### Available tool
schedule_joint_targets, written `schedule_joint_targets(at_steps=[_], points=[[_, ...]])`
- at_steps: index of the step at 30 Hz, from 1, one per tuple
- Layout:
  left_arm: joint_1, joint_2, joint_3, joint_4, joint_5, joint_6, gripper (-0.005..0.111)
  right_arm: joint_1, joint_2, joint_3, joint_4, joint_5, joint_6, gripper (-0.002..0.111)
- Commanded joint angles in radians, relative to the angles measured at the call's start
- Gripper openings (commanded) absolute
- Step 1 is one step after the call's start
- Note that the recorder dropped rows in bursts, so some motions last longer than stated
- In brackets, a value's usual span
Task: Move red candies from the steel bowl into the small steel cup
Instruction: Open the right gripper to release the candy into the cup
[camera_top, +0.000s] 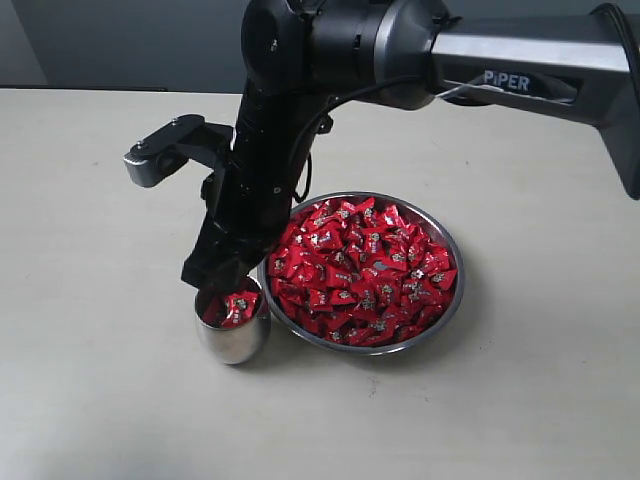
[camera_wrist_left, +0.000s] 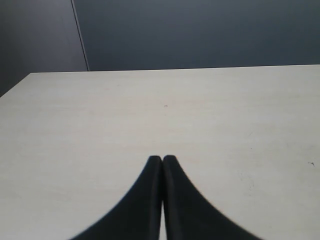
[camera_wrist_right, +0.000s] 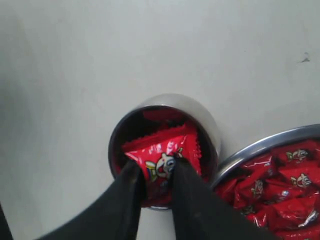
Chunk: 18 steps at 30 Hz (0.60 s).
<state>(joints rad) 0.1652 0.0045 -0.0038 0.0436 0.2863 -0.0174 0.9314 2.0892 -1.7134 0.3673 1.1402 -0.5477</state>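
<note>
The steel bowl (camera_top: 456, 300) sits right of centre, heaped with red candies (camera_top: 365, 270). The small steel cup (camera_top: 232, 342) stands touching its near-left rim and holds a few red candies (camera_top: 238, 306). My right gripper (camera_top: 214, 276) reaches across from the right and hangs over the cup's mouth. In the right wrist view its fingers (camera_wrist_right: 156, 167) are opening around a red candy (camera_wrist_right: 162, 149) just above the cup (camera_wrist_right: 202, 119), with the bowl's rim (camera_wrist_right: 265, 145) beside it. My left gripper (camera_wrist_left: 162, 159) is shut and empty over bare table, and does not show in the exterior view.
The pale table (camera_top: 90, 400) runs wide around cup and bowl. The right arm's black body (camera_top: 270, 150) and its wrist camera (camera_top: 160, 152) stand above the cup's far side. A dark wall lies behind the table's far edge.
</note>
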Motion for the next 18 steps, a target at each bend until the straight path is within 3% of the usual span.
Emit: schedule_joint_targets(at_steps=[1, 4, 14, 16, 18], points=[[0.001, -0.004, 0.004, 0.001, -0.002, -0.003, 0.0, 0.0, -0.003, -0.007, -0.004, 0.012, -0.002, 0.035], [0.001, -0.004, 0.004, 0.001, -0.002, -0.003, 0.0, 0.0, -0.003, -0.007, -0.004, 0.012, -0.002, 0.042], [0.001, -0.004, 0.004, 0.001, -0.002, -0.003, 0.0, 0.0, -0.003, -0.007, -0.004, 0.006, 0.002, 0.041], [0.001, -0.004, 0.004, 0.001, -0.002, -0.003, 0.0, 0.0, -0.003, -0.007, -0.004, -0.003, 0.025, 0.034], [0.001, -0.004, 0.004, 0.001, -0.002, -0.003, 0.0, 0.0, -0.005, -0.007, -0.024, -0.031, 0.048, 0.018]])
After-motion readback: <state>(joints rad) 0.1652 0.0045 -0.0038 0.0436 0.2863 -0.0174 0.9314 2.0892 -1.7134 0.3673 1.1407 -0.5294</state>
